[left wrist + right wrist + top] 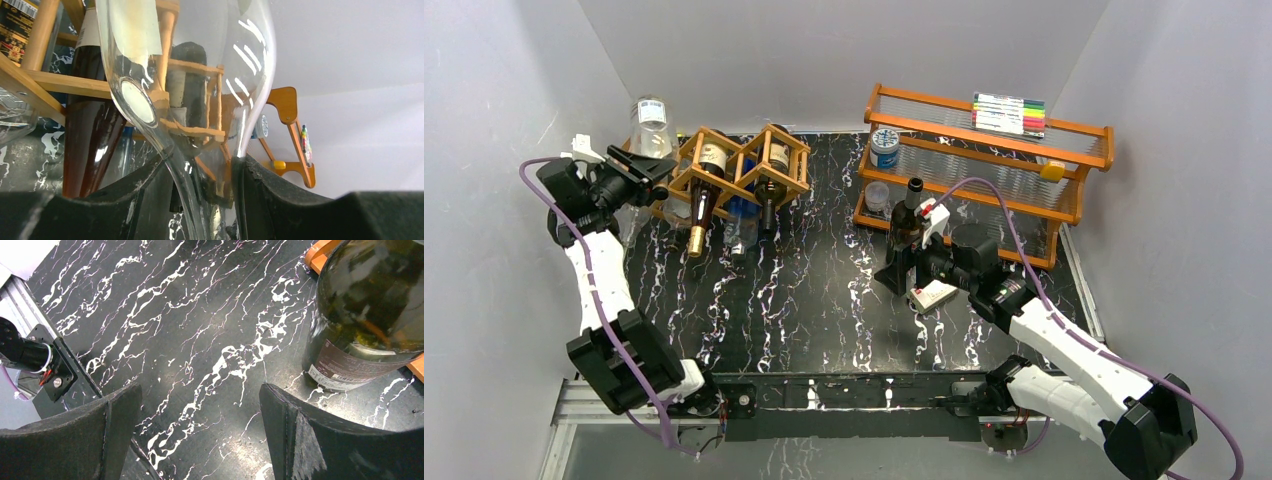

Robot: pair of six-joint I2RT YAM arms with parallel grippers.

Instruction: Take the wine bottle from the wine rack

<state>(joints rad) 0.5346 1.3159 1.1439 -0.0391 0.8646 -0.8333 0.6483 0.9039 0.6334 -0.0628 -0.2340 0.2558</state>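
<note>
- Your left arm rises from its base along the left edge of the table (814,290) to the back left corner. Its wrist is turned toward the left end of the wine rack (744,162).
- Your left gripper (205,167) is clamped on the neck of a clear glass bottle (200,60). The bottle's body widens away from the fingers and sits just beside the rack's left end; you cannot tell whether it touches the wood.
- Two wine bottles lie in the rack's cells with their necks sloping down toward the front: a gold-capped bottle (701,205) and a dark-capped bottle (767,200).
- Your right arm stretches from its base forward and to the left, with the forearm low over the table.
- Your right gripper (199,390) has its jaws spread wide, with only marbled table between them.
- An upright dark bottle (370,300) stands on the table just beyond the right finger, in front of the orange shelf (944,100).
- The upright bottle's label carries a barcode and small print too fine to read.
- The rack bottles have cream labels, and the clear bottle a pale one; none is legible.
- The marker pack (1009,113) on the shelf top has unreadable writing.
</note>
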